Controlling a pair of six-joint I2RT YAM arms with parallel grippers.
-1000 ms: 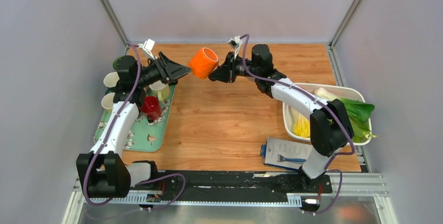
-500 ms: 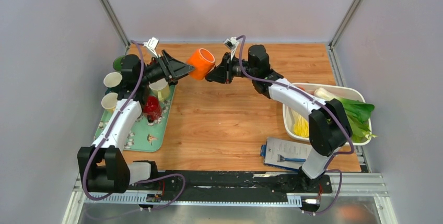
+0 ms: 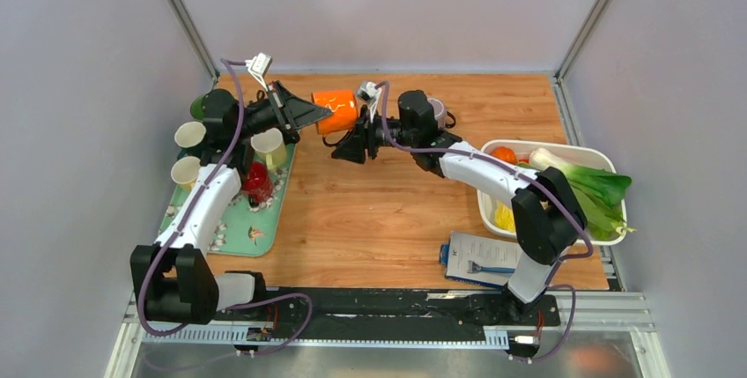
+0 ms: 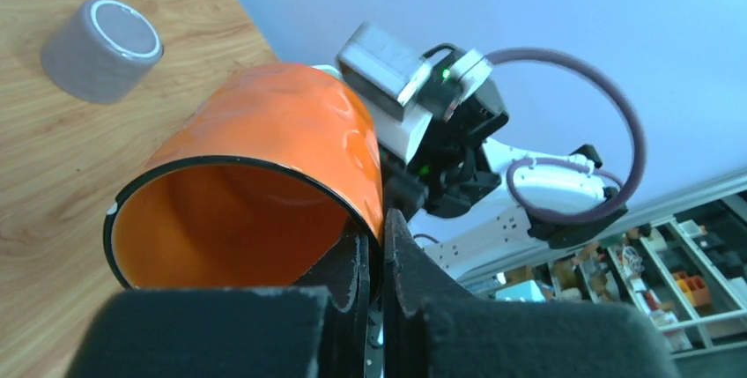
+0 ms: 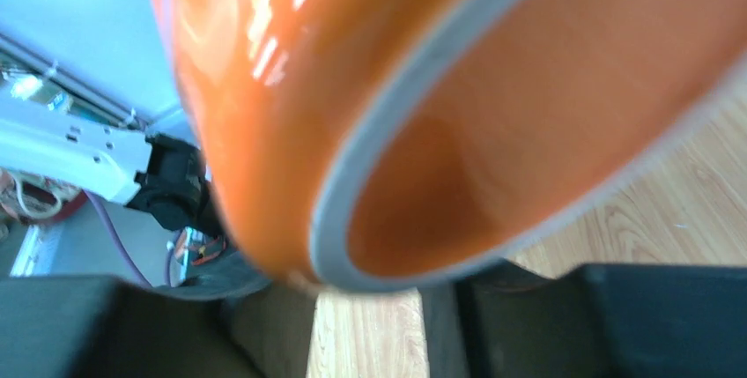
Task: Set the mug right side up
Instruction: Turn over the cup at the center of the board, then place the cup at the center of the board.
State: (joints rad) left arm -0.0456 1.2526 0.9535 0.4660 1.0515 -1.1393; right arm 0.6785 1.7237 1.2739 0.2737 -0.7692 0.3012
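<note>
Mug aloft, sideways, rim pinched in closed left claw; right claw parted, just below. Hold pinch firm, roll wrist slowly until mouth faces up.

Mug now in left pincer

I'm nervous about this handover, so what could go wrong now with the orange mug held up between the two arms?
1. The left claw pinches only the rim wall of the glossy orange mug, which hangs on its side in the air; it could pivot or slip out.
2. The right claw stands open just beneath the mug, so a move of either arm might knock it.
3. Only the bare wooden table lies below, so a drop could chip the mug.
</note>
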